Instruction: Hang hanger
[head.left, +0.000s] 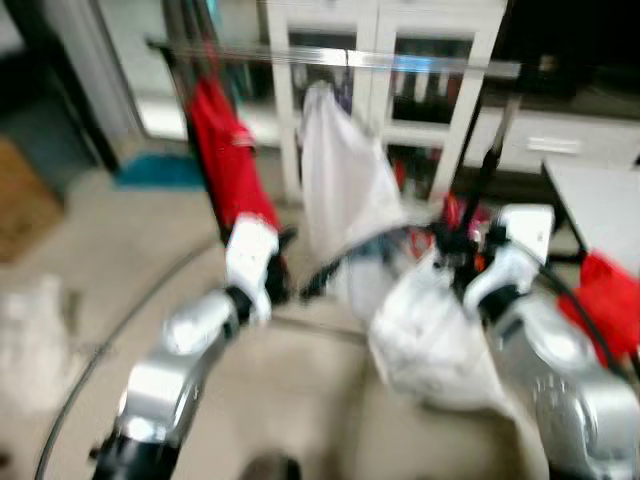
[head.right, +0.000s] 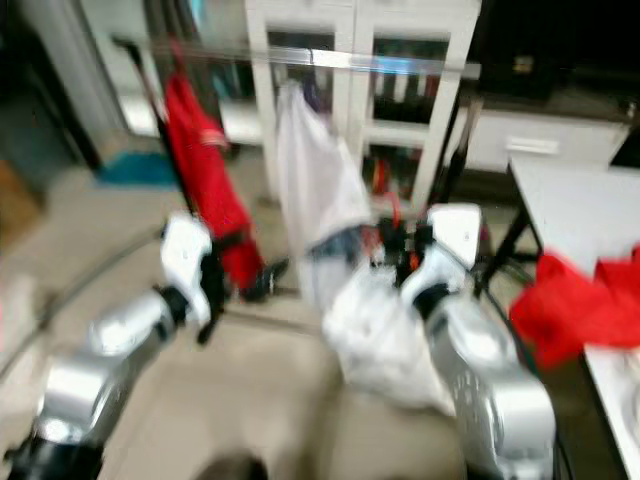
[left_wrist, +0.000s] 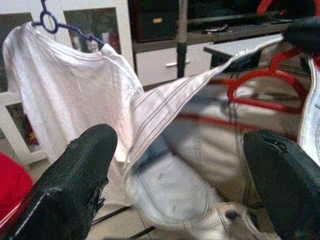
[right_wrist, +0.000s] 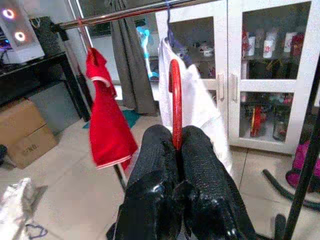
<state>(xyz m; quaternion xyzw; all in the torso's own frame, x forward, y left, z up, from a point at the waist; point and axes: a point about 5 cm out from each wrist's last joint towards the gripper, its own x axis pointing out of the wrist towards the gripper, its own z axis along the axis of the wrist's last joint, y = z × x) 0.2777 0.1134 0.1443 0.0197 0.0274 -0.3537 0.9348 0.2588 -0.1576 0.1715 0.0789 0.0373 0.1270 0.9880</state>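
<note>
A humanoid robot stands before a clothes rail with a garment in hand, its right hand (right_wrist: 175, 150) pinched tight on the red hanger (right_wrist: 174, 102), whose hook rises between the two black fingers and carries a white garment (head.left: 430, 340) bunched low in front of the robot's chest. The left hand (left_wrist: 175, 165) is spread wide and holds nothing, its fingers (left_wrist: 75, 185) framing the striped white cloth just ahead. Beyond the arms, the silver rail (right_wrist: 125, 12) already carries a red shirt (right_wrist: 107, 125) and a white shirt (head.left: 340, 170) on a purple hanger (left_wrist: 55, 25), so earlier hangings look complete, while the red hanger is not yet on the rail; lifting its hook over the bar remains. The hanger looks thin, curved and glossy red (the head views are blurred, so finer detail is lost). Farther back stand a white glass-fronted cabinet (right_wrist: 270, 75) and, to the right, a worktop (head.right: 580, 215) with red cloth (head.right: 575, 305).
</note>
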